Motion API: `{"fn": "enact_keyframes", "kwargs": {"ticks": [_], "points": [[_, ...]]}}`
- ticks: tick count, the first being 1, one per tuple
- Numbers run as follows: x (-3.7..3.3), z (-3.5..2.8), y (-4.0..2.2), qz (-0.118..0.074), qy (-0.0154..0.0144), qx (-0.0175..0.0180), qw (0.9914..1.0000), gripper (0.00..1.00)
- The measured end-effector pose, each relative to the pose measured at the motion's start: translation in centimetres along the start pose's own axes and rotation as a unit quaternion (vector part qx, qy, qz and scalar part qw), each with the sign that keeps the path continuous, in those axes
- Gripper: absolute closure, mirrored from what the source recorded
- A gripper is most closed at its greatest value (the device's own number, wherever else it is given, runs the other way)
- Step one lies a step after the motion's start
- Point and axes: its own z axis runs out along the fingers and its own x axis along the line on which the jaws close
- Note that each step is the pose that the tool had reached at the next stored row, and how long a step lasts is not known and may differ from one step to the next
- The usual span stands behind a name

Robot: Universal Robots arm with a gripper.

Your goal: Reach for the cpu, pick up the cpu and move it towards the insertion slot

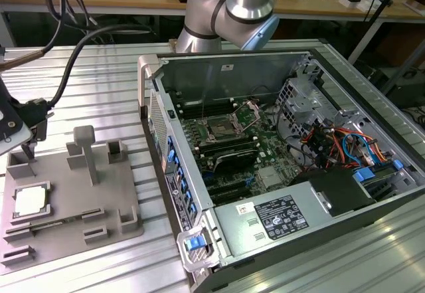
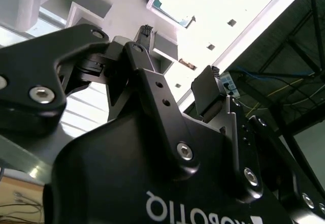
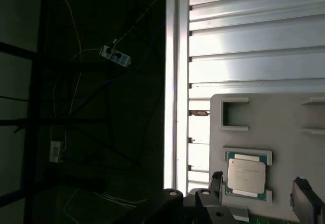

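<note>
Two black fingers (image 2: 207, 89) of the gripper (image 2: 177, 61) stood apart w/ nothing between them, so no grasp had been made; in the first wrist view they framed the cpu (image 3: 246, 176) from above, prob. lined up to take it by opposite edges. The cpu lay flat, metal top up, seated in a raised square nest on the grey fixture plate (image 1: 73, 233) at the exterior view's left, its corner tabs apparently keeping it square & at a known spot for the approach. The gripper hung over that plate, near the chip but apart from it. The insertion slot (image 1: 219, 131) sat well apart, on the motherboard (image 1: 265, 160) inside the open computer case (image 1: 226, 74), dark centre showing, frame & levers seemingly swung up to receive the chip; cables (image 1: 332, 143) were bundled beside the board, away from the slot
</note>
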Motion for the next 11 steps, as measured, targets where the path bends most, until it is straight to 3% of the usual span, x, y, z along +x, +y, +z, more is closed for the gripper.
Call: {"fn": "enact_keyframes", "kwargs": {"ticks": [8,11], "points": [[0.2,0.82,-0.09,-0.009,-0.0005,0.0006,0.99996,0.4],[0.19,1.46,-0.16,-0.01,-0.0004,0.0029,0.99994,0.4]]}}
